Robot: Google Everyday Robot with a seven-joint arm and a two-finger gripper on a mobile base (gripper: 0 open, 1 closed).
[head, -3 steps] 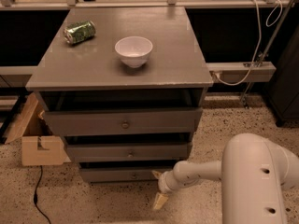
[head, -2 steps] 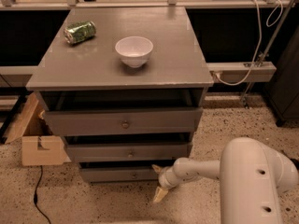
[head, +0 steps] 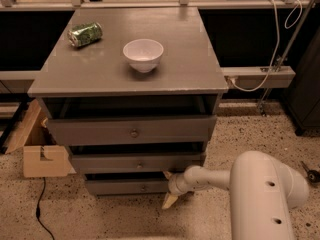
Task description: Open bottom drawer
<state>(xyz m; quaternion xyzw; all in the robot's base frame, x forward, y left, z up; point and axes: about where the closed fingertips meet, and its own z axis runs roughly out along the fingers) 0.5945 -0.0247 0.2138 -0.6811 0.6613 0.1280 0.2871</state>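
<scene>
Grey surface (head: 192, 59) carries white bowl (head: 143, 54) and green can (head: 85, 34). Speckled floor (head: 250, 129); cardboard box (head: 42, 160) lower left. Bottom drawer (head: 120, 186) lower centre; end effector (head: 168, 188) spread at its right corner.

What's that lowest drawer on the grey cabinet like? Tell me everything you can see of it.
The bottom drawer is the lowest of three in the grey cabinet, just above the speckled floor. Its flat front looks like grey-painted wood, with one small round metal knob near the middle. A dark gap runs above the front. The robot's tool sits at its right end; whether they touch is unclear.
</scene>
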